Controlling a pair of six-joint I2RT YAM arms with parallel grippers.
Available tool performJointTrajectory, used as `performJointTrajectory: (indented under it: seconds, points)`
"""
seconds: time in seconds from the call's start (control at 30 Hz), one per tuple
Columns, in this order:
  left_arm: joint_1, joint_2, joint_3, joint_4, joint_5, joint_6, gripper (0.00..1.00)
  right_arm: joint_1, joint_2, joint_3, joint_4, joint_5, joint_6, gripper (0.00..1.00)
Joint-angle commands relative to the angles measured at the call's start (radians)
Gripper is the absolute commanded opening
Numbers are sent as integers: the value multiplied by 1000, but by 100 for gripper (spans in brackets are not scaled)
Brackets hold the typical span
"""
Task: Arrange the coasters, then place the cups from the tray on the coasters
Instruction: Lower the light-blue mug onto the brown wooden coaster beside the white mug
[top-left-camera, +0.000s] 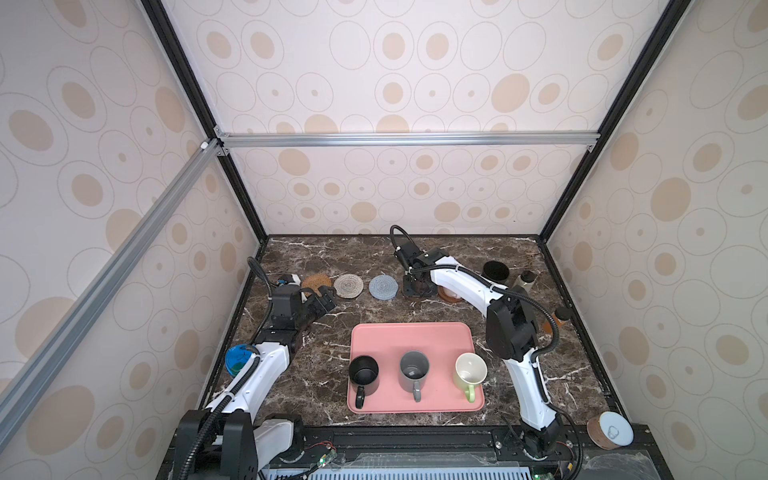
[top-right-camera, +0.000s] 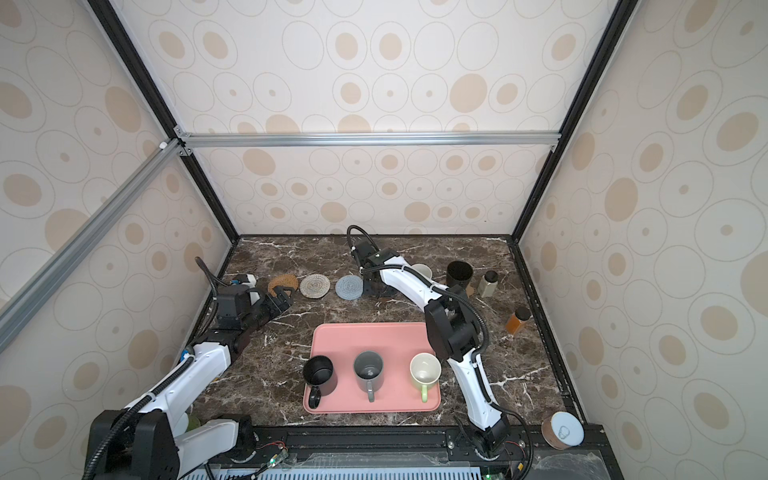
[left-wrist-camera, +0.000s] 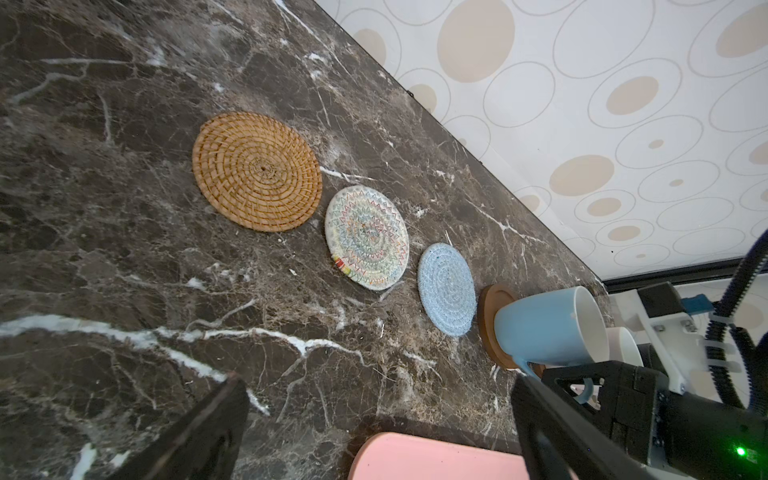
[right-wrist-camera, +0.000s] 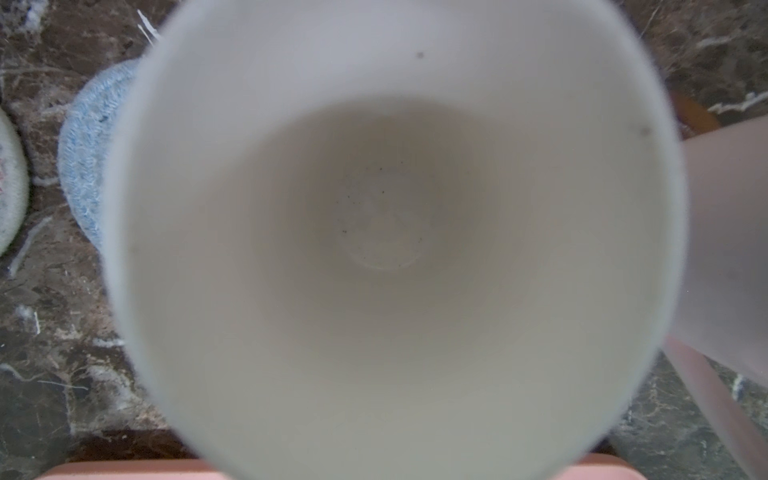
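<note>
Your light blue cup (left-wrist-camera: 544, 324) stands on the wooden coaster (left-wrist-camera: 488, 311), far on the counter, just right of the grey-blue coaster (left-wrist-camera: 446, 289). Whether your right gripper (top-left-camera: 412, 286) grips its handle cannot be told. Part the jaws fully, then lift straight up so the handle isn't dragged; your left gripper (left-wrist-camera: 378, 380) is spread wide and empty.

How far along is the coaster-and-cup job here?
Done: far black mug and pink cup placed in the back row. In hand: right gripper at the light blue mug on a wooden disc. Remaining: black mug, grey mug, green mug on the tray; rattan coaster, cream coaster, grey-blue coaster bare.
</note>
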Motion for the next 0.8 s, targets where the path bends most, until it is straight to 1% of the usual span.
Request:
performJointTrajectory:
  seconds: [0.0, 0.17, 0.77]
  points:
    - [10, -6, 11, 20, 3, -14, 100, -6, 14, 10, -10, 18, -1, 27]
    - [10, -9, 11, 17, 2, -16, 100, -11, 22, 20, -4, 15, -32, 26]
    - [10, -19, 10, 11, -5, -17, 100, -21, 33, 17, -4, 15, -46, 24]
